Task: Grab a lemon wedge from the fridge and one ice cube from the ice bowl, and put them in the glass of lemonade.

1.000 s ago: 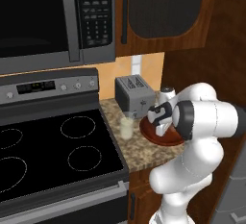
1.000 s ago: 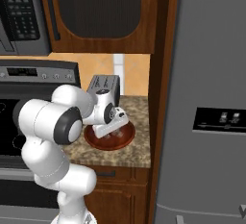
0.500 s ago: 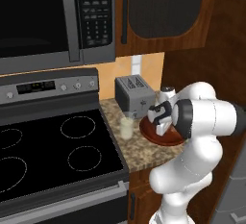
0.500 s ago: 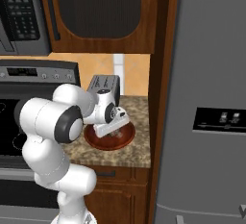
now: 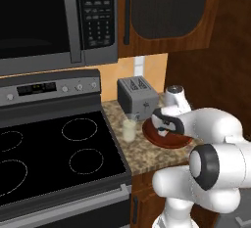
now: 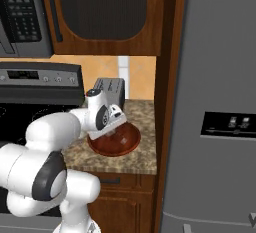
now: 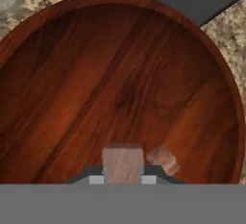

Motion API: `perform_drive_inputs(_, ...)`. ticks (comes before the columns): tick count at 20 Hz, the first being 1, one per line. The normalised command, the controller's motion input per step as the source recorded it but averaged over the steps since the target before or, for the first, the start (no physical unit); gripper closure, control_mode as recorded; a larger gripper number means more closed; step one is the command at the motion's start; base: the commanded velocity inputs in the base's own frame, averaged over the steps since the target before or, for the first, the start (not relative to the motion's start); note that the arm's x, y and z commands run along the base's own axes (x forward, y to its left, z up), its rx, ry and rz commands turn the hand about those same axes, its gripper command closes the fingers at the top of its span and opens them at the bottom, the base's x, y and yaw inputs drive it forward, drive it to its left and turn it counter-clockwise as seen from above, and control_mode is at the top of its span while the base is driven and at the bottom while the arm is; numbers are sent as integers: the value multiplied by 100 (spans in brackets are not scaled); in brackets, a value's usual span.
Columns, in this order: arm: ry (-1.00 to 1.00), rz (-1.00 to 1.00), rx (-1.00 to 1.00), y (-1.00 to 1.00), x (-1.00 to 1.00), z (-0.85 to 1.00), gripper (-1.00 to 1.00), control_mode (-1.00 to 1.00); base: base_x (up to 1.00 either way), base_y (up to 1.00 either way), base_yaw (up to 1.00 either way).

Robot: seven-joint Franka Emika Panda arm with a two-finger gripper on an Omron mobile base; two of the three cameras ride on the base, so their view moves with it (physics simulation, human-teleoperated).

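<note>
Hand (image 7: 123, 180) now clamped on ice cube (image 7: 123, 163) above ice bowl (image 7: 57, 50) floor; arm moved.

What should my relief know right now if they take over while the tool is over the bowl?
Tool: shut on a small tan-brown ice cube, raised above the ice bowl's floor.
A second, smaller cube lies loose on the bowl floor just beside the held one.
The ice bowl sits on the granite counter in front of the toaster; the glass of lemonade stands to its stove side, upright.
Fridge: doors closed. No lemon wedge to be seen.
Done: cube gripped, lifted.
Left: drop it in the glass, then open the fridge, fetch the wedge and add it.
</note>
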Motion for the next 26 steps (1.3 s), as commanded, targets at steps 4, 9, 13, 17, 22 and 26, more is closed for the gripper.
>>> perform_drive_inputs(4,-27,-15,-1,23,-42,72,100,-100,0,0,0)
perform_drive_inputs(9,-18,-22,-4,27,-20,69,100,-100,0,0,0)
perform_drive_inputs(13,-13,-21,-9,45,-1,72,100,-100,0,0,0)
perform_drive_inputs(17,-6,-19,-11,47,0,74,100,-100,0,0,0)
perform_drive_inputs(22,0,-15,-11,61,0,39,100,-100,0,0,0)
perform_drive_inputs(26,2,-12,-11,80,3,1,100,-100,0,0,0)
